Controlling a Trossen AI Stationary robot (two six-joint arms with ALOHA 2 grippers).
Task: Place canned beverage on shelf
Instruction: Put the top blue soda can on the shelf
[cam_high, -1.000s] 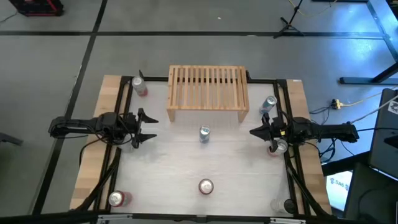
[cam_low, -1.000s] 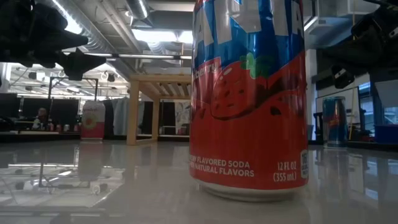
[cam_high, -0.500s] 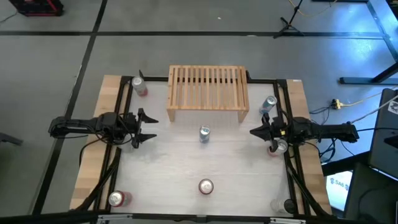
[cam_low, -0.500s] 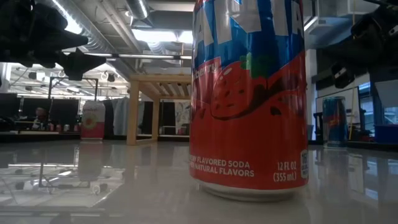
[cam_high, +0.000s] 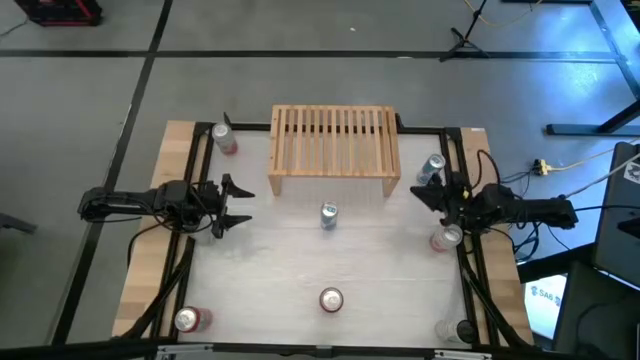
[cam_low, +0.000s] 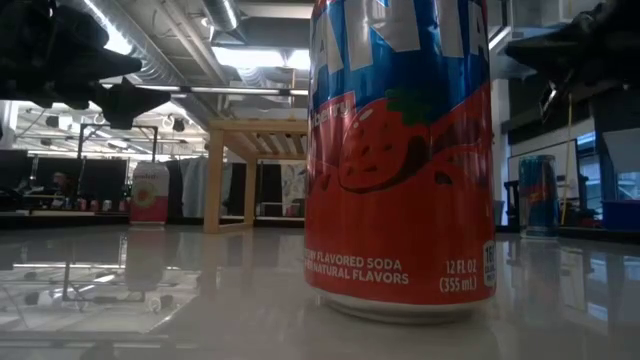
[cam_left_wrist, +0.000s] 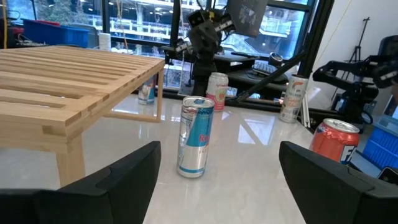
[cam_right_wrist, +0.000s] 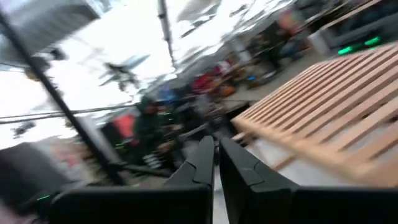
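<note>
High view shows our left gripper (cam_high: 237, 204) with fingers apart, level with the middle can (cam_high: 328, 215), which stands just in front of the shelf (cam_high: 334, 148), likely the pick we line up for. Our right gripper (cam_high: 418, 192) is pinched together on nothing, near the right edge. The shelf top is bare. Other cans sit spread over the glossy white table (cam_high: 270, 270); dark concrete floor lies around it.
</note>
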